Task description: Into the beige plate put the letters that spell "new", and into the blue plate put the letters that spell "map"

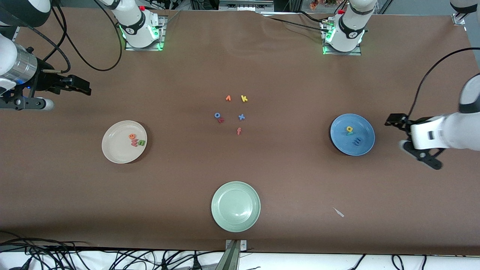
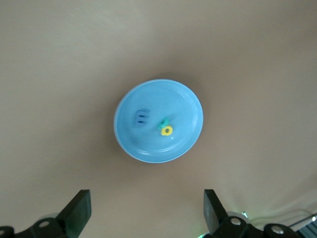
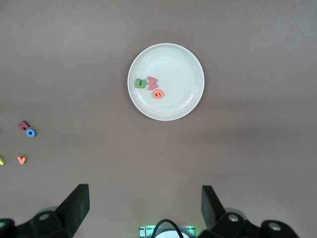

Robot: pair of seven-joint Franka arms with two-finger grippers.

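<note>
I am seeing the round cream-beige shallow plate (image 1: 112, 150) sitting on the brown desk (image 1: 285, 180) toward the right arm's end. It is carrying the small green foam n (image 1: 141, 142), the orange foam e (image 1: 132, 136) and the salmon-red foam w (image 1: 134, 143), all three bunched together and touching or nearly so. In the right wrist view they are lying just off the plate's middle.

The round mid-blue shallow plate (image 1: 364, 144) is sitting toward the left arm's end. It is holding the yellow foam a (image 1: 349, 129) with the teal-green foam p (image 2: 162, 122) tucked against it, and the blue foam m (image 1: 358, 141) lying a little apart from that pair, nearer to the front camera.

The left gripper (image 1: 392, 122) is hanging over bare desk just beside the blue plate, well in from the desk's edge, with its jaws spread wide and gripping nothing. The right gripper (image 1: 85, 87) is hovering over bare desk at its own end, also standing wide and empty.

In the middle of the desk I am seeing the leftover letters: an orange foam v (image 1: 228, 98), a yellow foam k (image 1: 244, 98), a blue foam o (image 1: 217, 115) touching a dark red letter (image 1: 221, 120) I cannot read, a blue foam x (image 1: 241, 117) and a red foam f (image 1: 239, 131). A round pale green plate (image 1: 235, 206) is sitting nearest the front camera.
</note>
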